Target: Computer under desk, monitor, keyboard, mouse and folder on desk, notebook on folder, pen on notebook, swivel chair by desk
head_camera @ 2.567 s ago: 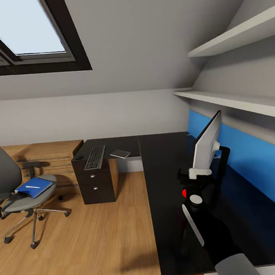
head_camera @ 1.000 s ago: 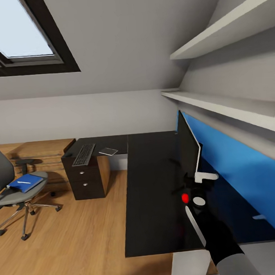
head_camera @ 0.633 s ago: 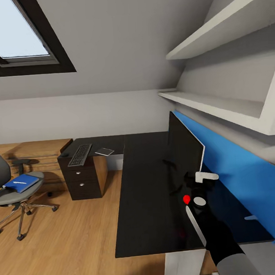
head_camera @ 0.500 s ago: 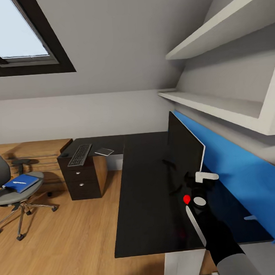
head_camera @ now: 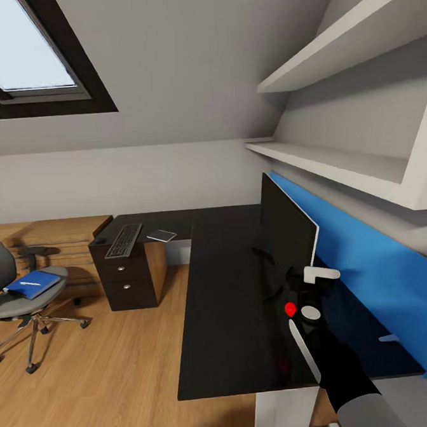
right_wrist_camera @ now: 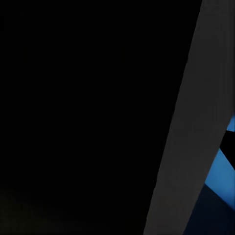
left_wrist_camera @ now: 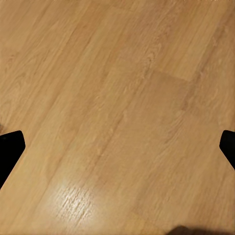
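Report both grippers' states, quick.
Left gripper: open, empty, over the wood floor.
Right gripper: at the monitor; grip cannot be told.

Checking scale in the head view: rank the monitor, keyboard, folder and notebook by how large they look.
1. monitor, largest by far, though nearest the camera.
2. keyboard and folder: too alike to rank.
3. notebook, smallest.
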Controlling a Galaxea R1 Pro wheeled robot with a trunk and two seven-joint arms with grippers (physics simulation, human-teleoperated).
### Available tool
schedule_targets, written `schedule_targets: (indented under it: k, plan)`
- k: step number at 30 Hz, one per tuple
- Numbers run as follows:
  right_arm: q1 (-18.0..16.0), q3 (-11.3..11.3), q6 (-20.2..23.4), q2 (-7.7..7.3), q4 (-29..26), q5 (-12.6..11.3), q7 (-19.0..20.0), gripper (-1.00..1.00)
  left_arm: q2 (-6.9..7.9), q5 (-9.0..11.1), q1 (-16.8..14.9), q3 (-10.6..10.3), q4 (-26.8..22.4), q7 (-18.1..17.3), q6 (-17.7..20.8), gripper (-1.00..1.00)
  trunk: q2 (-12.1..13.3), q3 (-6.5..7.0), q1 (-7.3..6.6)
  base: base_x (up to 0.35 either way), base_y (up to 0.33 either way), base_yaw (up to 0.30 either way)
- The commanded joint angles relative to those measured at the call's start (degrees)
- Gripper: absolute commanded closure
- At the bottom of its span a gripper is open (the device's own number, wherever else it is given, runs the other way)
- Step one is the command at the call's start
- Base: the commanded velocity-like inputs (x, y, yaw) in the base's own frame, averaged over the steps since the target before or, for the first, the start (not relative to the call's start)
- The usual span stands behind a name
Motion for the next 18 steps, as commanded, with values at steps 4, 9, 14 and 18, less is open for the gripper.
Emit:
schedule_targets:
  k: [4, 9, 14, 18]
  plan:
    - [0.0, 0.1, 0.6, -0.04, -0.1, 0.3, -0.2, -1.0, 0.06, 0.5, 0.0, -0.5, 0.0, 0.3, -0.2, -1.0, 0.0, -0.07, 0.0, 0.0, 0.0, 0.0]
    - [0.0, 0.1, 0.5, -0.1, -0.1, 0.3, -0.2, -1.0, 0.06, 0.5, 0.0, -0.5, 0.0, 0.4, -0.2, -1.0, 0.0, -0.07, 0.0, 0.0, 0.0, 0.0]
    - [0.0, 0.1, 0.5, -0.11, 0.0, 0.3, -0.2, -1.0, 0.06, 0.5, 0.0, -0.5, 0.0, 0.4, -0.3, -1.0, 0.0, -0.07, 0.0, 0.0, -0.019, 0.0]
    - [0.0, 0.1, 0.5, -0.11, 0.0, 0.3, -0.2, -1.0, 0.06, 0.5, 0.0, -0.4, 0.0, 0.5, -0.2, -1.0, 0.0, -0.07, 0.0, 0.0, -0.083, 0.0]
